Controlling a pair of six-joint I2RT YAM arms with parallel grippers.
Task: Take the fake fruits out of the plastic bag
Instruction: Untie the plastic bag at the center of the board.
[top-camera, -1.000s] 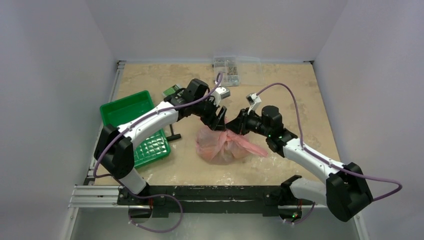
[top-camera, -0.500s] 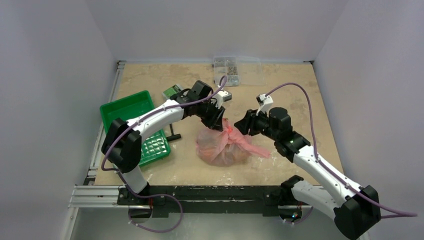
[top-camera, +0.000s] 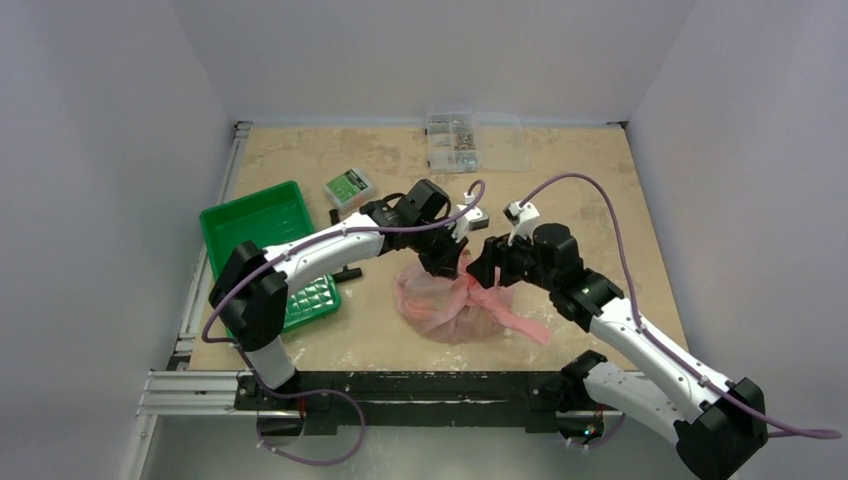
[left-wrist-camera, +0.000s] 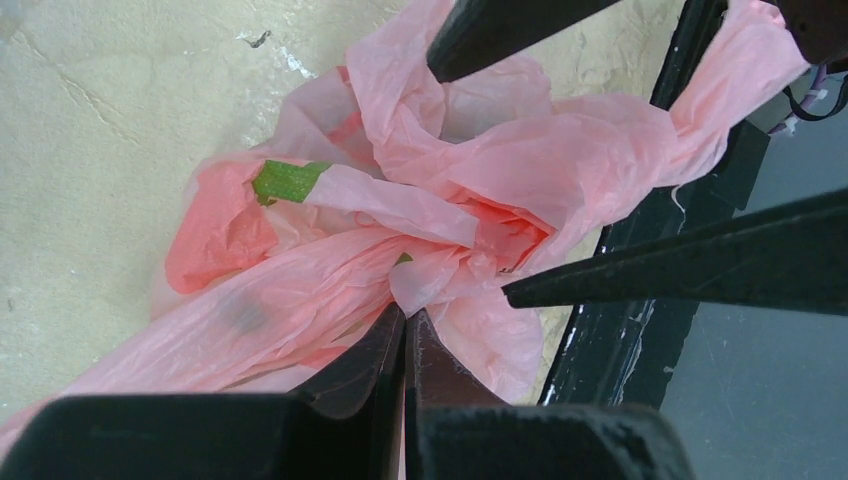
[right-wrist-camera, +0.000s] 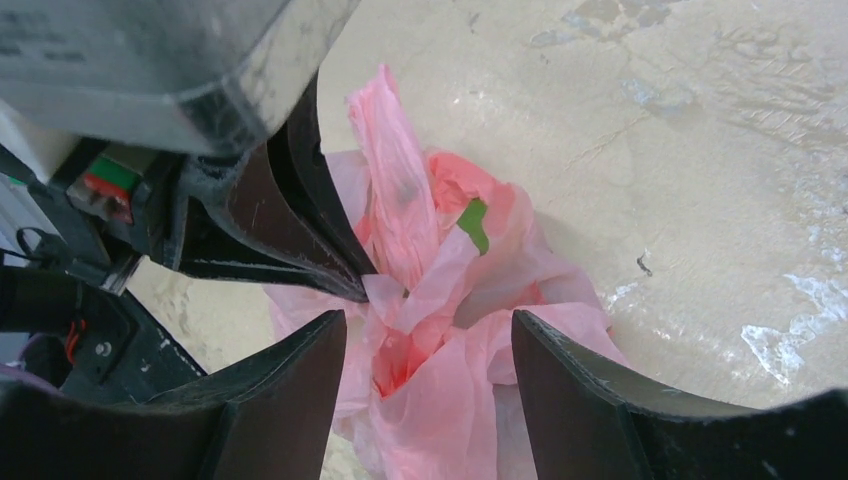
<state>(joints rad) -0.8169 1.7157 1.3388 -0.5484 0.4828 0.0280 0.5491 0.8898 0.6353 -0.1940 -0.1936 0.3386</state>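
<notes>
The pink plastic bag (top-camera: 452, 308) lies bunched on the table between both arms, its top twisted together. My left gripper (left-wrist-camera: 405, 314) is shut, pinching a fold of the bag's film at its fingertips; the right wrist view shows it (right-wrist-camera: 362, 286) from the other side. My right gripper (right-wrist-camera: 428, 325) is open, its fingers (right-wrist-camera: 560, 380) either side of the bag's gathered top (right-wrist-camera: 440, 400) without squeezing it. The fake fruits are inside the bag; only a lime-green patch (left-wrist-camera: 286, 181) and a reddish bulge (left-wrist-camera: 215, 235) show through the film.
A green ribbed tray (top-camera: 258, 214) stands at the left beside the left arm. A small green-labelled box (top-camera: 349, 186) lies behind it, and a clear parts box (top-camera: 452, 140) sits at the back edge. The table's black front rail (left-wrist-camera: 640, 300) runs close in front of the bag.
The left gripper has moved down onto the bag's top and shut on a fold. The right gripper has let go of the bag and opened over its top.
</notes>
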